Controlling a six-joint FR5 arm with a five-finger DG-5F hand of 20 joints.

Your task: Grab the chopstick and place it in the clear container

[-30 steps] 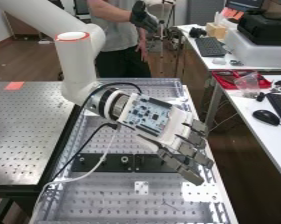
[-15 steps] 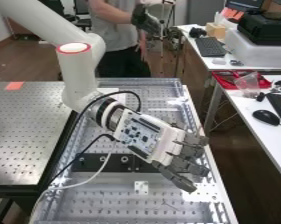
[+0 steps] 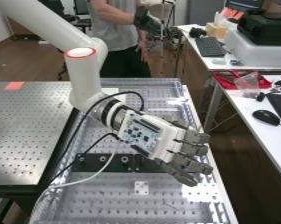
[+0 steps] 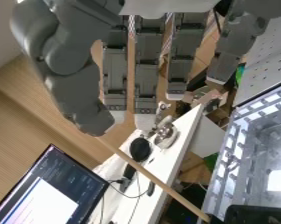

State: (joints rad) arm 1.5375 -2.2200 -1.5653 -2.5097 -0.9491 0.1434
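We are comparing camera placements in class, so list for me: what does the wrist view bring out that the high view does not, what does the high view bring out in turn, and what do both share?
Wrist view: the chopstick, slanting away from the tip of the thumb, and a lit screen.
High view: the white arm, the circuit board on the back of the hand, and a red tray.
Both: the hand, the white desk and the clear container.
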